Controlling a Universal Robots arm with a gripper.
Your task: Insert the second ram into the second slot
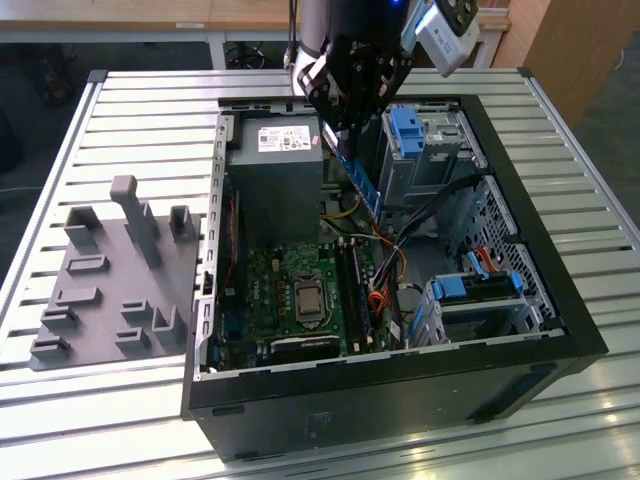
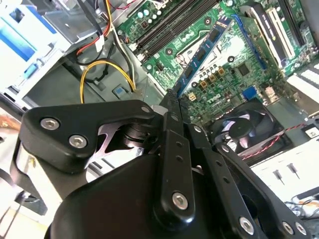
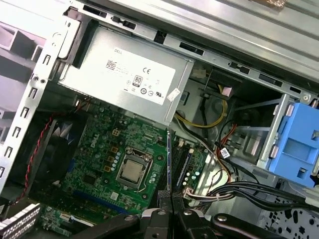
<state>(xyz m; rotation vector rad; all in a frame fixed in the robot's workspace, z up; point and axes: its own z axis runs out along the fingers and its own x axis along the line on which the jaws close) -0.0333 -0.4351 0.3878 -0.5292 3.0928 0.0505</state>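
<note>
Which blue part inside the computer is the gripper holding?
The long thin blue memory stick, clamped between the fingers; the chunky light-blue latches sit on the drive bays.

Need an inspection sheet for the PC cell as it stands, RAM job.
Surface: slatted metal table, open computer case on it.
Job's things: second ram held tilted above the motherboard, not seated in the memory slots.
Clutter: grey fixture plate at the exterior view's left.
Grippers: gripper shut on the ram's end.
Cables: yellow wires and black bundle inside the case.
Surroundings: wooden panel behind.
</note>
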